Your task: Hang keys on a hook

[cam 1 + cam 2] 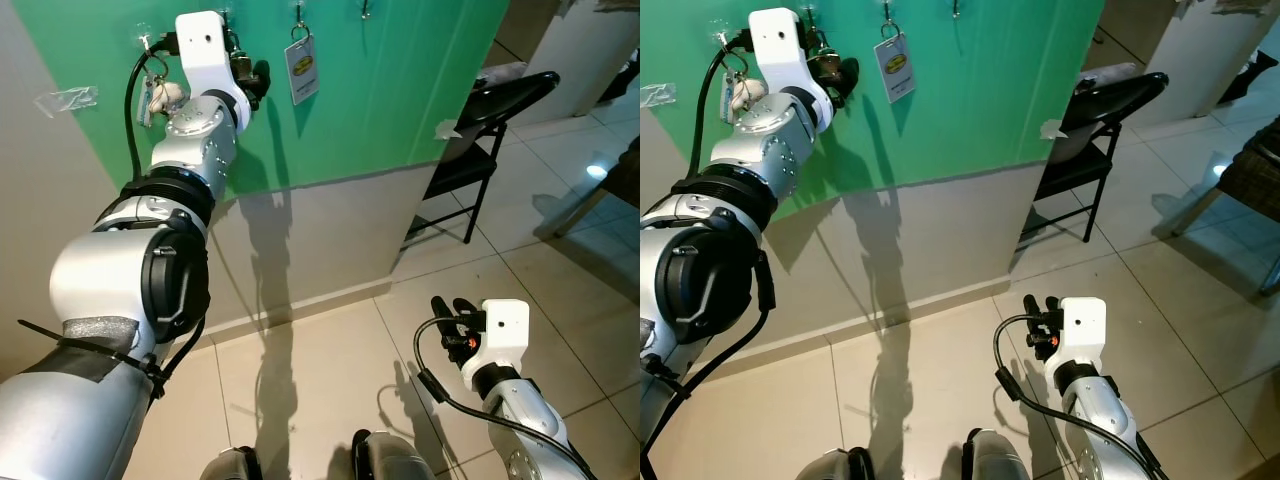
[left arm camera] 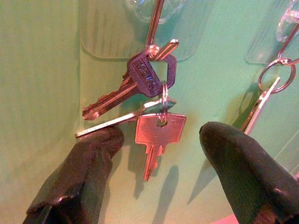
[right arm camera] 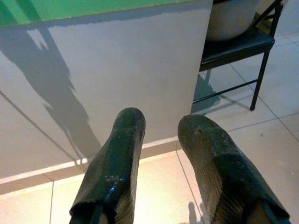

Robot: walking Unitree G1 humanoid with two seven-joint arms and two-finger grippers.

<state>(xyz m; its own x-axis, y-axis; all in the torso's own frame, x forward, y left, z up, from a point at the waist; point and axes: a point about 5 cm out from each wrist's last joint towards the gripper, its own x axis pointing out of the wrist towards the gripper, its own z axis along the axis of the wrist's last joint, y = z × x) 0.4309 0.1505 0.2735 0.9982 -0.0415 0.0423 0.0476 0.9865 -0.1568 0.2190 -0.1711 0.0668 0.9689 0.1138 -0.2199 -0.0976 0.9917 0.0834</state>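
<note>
A bunch of keys, one with a dark blue head and two silver ones on a ring, hangs from a clear stick-on hook on the green wall. My left gripper is raised to it and stands open, its black fingers apart just below the keys, holding nothing. The tip of the long silver key lies close by one finger. From the head views, the left gripper is up at the row of hooks. My right gripper hangs low over the floor tiles, open and idle.
On the neighbouring hook hangs a ring with a white tag. Another bunch with a pale fob hangs on the other side of my left wrist. A black folding chair stands to the right by the wall's corner.
</note>
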